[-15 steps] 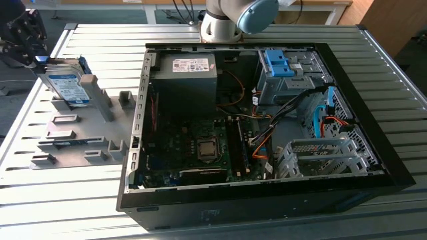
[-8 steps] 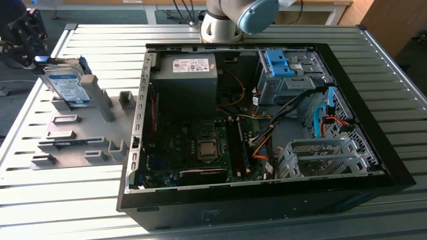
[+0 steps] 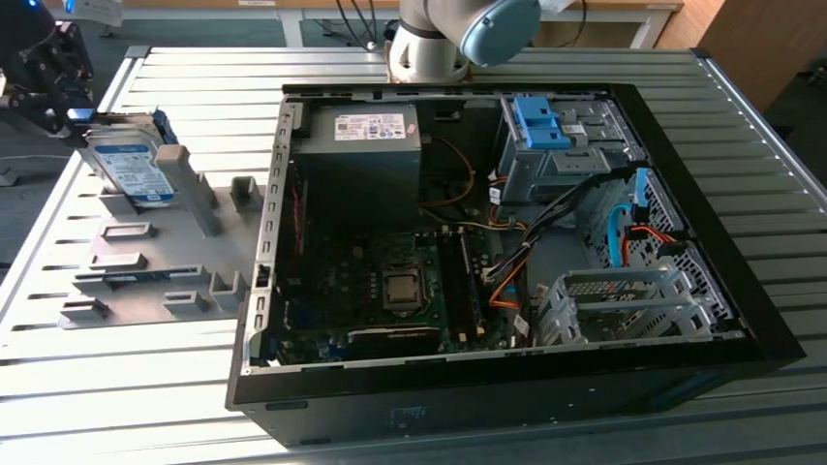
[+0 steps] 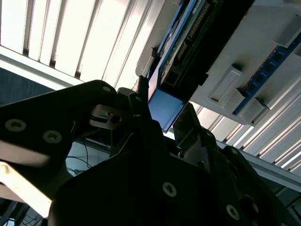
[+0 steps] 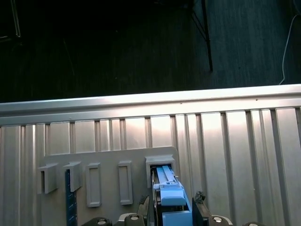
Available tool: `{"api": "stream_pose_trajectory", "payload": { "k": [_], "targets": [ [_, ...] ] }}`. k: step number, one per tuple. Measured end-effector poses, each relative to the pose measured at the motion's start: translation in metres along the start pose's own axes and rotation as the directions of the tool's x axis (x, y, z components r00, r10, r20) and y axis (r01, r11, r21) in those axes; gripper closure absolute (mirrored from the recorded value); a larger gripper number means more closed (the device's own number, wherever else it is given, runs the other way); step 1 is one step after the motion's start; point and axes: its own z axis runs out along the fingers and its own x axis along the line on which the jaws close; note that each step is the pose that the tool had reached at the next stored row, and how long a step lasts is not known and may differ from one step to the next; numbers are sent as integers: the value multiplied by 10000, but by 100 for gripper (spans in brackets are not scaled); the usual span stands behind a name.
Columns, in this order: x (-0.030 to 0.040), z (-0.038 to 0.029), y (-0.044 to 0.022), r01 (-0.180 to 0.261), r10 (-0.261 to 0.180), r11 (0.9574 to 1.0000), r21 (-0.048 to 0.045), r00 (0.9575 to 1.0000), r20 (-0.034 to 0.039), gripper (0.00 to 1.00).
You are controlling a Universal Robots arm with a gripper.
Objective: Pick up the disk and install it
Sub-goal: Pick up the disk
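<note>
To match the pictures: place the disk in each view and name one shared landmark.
Exterior view: the disk leans in the grey slotted plate on the exterior view's left.
First wrist view: disk edge-on in the plate's end slot.
Second wrist view: disk close up, at the plate.
Shared landmark: the plate.

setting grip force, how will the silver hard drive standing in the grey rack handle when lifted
The flat silver-grey metal hard drive with blue plastic side rails looks rigid, so it probably won't flex. Its metal body suggests it is heavy for its size. Standing on edge in the grey slotted holder, it would likely jam or tip if pushed sideways.
</note>
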Motion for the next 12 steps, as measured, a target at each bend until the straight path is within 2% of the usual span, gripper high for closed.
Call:
{"api": "stream_pose_trajectory", "payload": {
  "k": [5,9,12],
  "targets": [
    [-1,40,-2,2,-2,10000,11,10000,0,52],
    [-1,49,-3,8,-9,9999,142,10000,12,52],
    [-1,67,-3,8,-9,9999,142,10000,17,52]
  ]
}}
